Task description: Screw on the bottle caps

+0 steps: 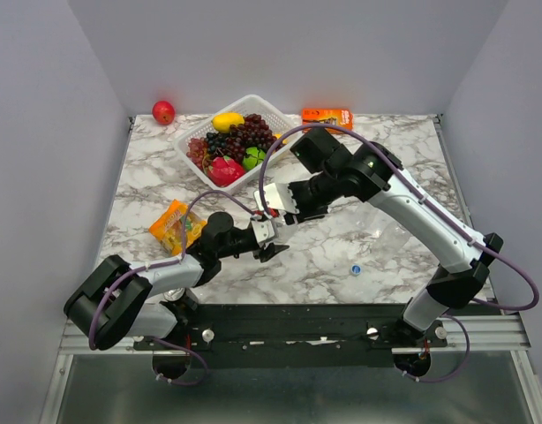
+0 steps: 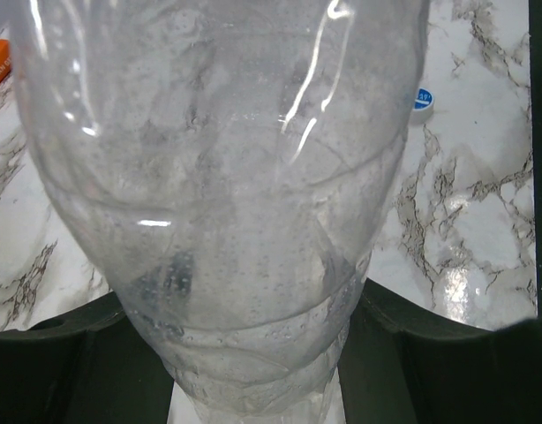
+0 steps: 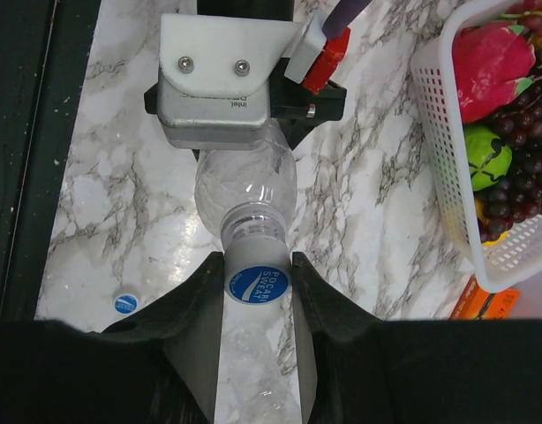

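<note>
A clear bottle (image 3: 245,184) is held off the table, its body filling the left wrist view (image 2: 227,177). My left gripper (image 2: 253,362) is shut on its lower body, a dark finger on each side. A blue-topped bottle cap (image 3: 258,283) sits on the bottle's neck, and my right gripper (image 3: 258,287) is shut on that cap, its fingers (image 3: 191,300) pressing both sides. In the top view the two grippers, left (image 1: 267,233) and right (image 1: 271,212), meet nose to nose and hide the bottle. A second cap (image 1: 354,269) lies loose on the marble (image 3: 125,303) (image 2: 422,99).
A white basket (image 1: 194,134) of fruit stands at the back, its wall showing in the right wrist view (image 3: 447,150). An orange packet (image 1: 327,116) lies to the right of it, a snack bag (image 1: 176,225) beside my left arm, and a red apple (image 1: 163,111) at the back left.
</note>
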Available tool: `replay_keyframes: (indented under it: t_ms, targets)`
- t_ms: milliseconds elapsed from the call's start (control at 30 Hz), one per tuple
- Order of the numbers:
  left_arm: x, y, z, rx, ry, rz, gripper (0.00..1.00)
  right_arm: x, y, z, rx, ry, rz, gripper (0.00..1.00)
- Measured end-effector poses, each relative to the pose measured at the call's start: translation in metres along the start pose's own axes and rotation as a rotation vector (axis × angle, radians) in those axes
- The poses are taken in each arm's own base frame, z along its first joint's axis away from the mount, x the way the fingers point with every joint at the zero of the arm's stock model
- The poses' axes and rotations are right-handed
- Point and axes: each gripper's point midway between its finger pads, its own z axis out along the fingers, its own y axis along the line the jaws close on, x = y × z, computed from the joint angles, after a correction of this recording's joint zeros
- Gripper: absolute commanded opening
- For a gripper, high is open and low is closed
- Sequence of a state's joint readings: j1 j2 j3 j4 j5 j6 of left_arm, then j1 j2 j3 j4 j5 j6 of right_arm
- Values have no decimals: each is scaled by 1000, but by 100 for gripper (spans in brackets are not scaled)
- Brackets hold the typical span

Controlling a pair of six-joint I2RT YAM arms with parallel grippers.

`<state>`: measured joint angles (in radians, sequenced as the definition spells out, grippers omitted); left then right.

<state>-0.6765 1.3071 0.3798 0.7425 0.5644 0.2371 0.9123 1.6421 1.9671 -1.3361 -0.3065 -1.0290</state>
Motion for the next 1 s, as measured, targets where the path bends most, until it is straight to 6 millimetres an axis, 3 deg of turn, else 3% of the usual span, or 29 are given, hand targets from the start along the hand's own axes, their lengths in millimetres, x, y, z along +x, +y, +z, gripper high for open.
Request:
replay_keyframes:
  t_ms: [1000]
  targets:
    - [-5,1,3,-13,-11,-7,0,-1,2,3,-4,-2,9,35]
